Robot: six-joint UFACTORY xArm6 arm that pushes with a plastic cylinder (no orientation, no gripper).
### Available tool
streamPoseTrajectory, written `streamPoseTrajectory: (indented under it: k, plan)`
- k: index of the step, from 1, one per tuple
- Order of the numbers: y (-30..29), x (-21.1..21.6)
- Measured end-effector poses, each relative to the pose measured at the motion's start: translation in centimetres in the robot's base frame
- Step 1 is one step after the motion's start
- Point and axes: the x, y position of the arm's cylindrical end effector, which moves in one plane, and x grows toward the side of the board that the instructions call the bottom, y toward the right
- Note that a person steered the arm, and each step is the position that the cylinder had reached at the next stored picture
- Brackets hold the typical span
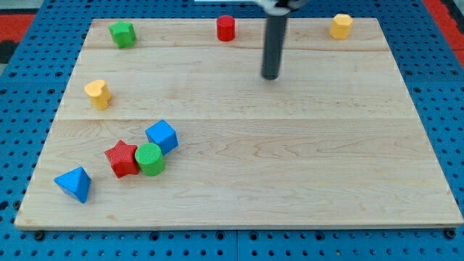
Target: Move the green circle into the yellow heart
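Nearest the view's bottom sits the blue triangle point(74, 183); up-right, wedged touching the red star point(121, 158) and blue cube point(162, 136), the green circle point(150, 159) looks light, rigid, slidable toward the yellow heart point(97, 93)—having no pincer, I'd nudge its lower-right side with my tip point(270, 75), now well apart.

A pale wooden board point(304, 181) lies on a blue perforated surface point(29, 43), with red showing at the view's top corners.
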Motion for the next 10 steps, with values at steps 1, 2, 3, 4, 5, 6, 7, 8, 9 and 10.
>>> streamPoseTrajectory:
  k: [1, 2, 3, 4, 5, 6, 7, 8, 9, 10]
  plan:
    - [-2.7, 10.9]
    - [-6.5, 17.3]
    - [-12.1, 18.7]
    - [-15.2, 17.7]
    - [-18.3, 15.0]
    - [-18.3, 12.3]
    - [-18.4, 9.1]
    - [-18.6, 5.4]
    - [-19.3, 2.9]
    - [-19.4, -2.0]
